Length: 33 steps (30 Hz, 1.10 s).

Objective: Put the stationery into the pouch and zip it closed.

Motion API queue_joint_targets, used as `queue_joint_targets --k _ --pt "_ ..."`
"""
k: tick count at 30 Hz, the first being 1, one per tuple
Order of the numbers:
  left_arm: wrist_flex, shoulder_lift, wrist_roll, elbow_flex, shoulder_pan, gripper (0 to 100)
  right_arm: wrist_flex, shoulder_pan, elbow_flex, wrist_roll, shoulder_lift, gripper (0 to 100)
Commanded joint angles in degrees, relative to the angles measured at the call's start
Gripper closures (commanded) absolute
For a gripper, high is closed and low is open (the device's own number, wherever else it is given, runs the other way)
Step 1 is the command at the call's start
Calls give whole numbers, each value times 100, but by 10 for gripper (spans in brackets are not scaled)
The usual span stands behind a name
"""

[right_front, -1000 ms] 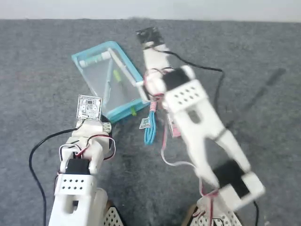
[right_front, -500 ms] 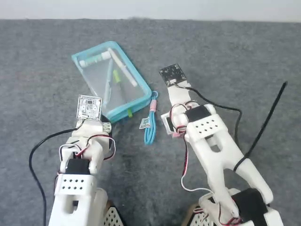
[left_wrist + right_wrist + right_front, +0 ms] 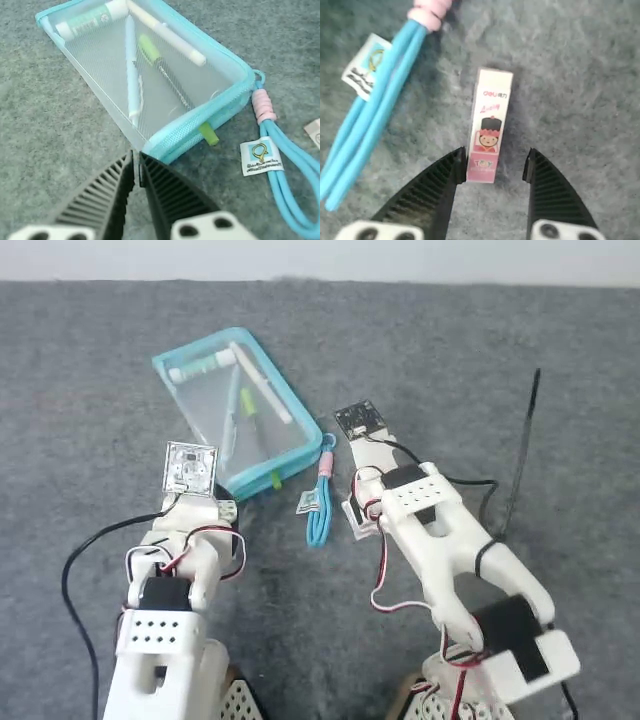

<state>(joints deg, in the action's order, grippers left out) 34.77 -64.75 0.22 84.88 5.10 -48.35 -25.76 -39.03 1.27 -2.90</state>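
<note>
Overhead view: a rectangular translucent mesh pouch with turquoise trim lies tilted on the grey carpet-like table surface, ahead of the left arm. A long white pen, a green-and-white tube and a slim green marker lie inside it. A small light green piece sticks out at the pouch's near edge; it cannot be told what it is. A looped light blue cord with a pink bead and a white paper tag hangs from the pouch's corner and stretches toward the arms.

Left wrist view: the left gripper has its ribbed black fingers pressed nearly together with nothing between them. The tips are just beside the near edge of the pouch, apart from it. The pen, tube, marker, green piece, cord and tag are seen closer.

Right wrist view: the right gripper is spread wide over a small pink-and-white cardboard box lying flat on the surface. The box's near end sits between the fingers, close against one and apart from the other; it is not pinched. The cord and tag lie beside the box, not touching it.
</note>
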Motion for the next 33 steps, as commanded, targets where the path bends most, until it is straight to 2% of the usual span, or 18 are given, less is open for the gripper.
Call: queue_joint_targets --k 1,9,15,19,27,33 --pt "-220 -193 79 -57 9 989 119 40 62 62 -13 819" --pt "-220 -193 79 -48 9 989 198 66 62 53 277 828" --pt "-220 -193 88 -48 9 989 207 75 62 26 268 994" --pt "-220 -193 88 -57 9 989 119 101 35 26 31 993" --pt "-246 -158 88 -180 53 987 -251 330 -290 -62 -1552 992" --pt "360 79 -53 -796 246 878 -251 356 -677 -44 -2176 992"
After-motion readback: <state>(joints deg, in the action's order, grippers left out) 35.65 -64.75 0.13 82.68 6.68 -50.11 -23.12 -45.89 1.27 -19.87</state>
